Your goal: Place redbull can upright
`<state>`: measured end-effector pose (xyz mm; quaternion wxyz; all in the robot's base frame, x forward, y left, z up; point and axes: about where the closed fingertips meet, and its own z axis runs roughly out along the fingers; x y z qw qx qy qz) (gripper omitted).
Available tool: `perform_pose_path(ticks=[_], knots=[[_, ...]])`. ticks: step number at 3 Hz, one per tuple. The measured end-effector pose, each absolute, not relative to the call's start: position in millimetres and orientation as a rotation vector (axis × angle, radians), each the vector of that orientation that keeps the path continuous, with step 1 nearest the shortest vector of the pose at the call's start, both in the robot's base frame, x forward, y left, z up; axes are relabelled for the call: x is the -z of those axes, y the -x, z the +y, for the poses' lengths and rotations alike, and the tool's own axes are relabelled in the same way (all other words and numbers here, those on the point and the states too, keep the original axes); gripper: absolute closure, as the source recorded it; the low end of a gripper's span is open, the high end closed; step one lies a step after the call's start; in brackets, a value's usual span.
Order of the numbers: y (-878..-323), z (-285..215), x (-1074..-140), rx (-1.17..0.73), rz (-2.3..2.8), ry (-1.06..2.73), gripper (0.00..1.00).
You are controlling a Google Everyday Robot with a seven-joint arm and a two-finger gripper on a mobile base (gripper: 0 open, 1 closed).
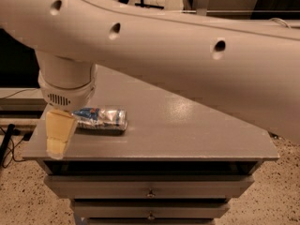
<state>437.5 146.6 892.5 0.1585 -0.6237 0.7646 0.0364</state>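
Dim room, speckled floor (281, 191), dark clutter at the back. A grey counter (187, 130) stands in the middle of it with a stack of drawers (117, 187) under its front edge, each with a small knob.

Redbull can (103, 119): slim and shiny silver, with blue patches toward the end nearer the jaws. It lies on its side on the counter, not upright, its long axis running roughly along the counter's front edge. Its metal throws broken highlights. A thin shadow sits under it.

Around it: the robot's thick white arm (164, 41) crosses the whole upper view, with round holes along it. It hides the back of the counter and most of the room. A round white wrist housing (65, 90) with vent slots hangs straight above the jaws. Dark cables (7, 142) trail on the floor beyond the jaws, off the counter's end.

Gripper (58, 134): pale yellow, pointing down over the counter's front corner. Only one flat face shows, so I cannot tell whether the jaws are open or closed.

The can lies just beside the jaws, on the side toward the middle of the counter and slightly farther back. Its near end slips out of sight behind the gripper. I cannot tell whether they are touching or only overlapping by eye. The rest of the can lies clear of the jaws.
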Motion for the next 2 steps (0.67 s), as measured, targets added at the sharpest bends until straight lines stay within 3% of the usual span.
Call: perform_pose_path(ticks=[2], knots=[[-484,156,-867,-0.123,2.342,1.618,0.0]])
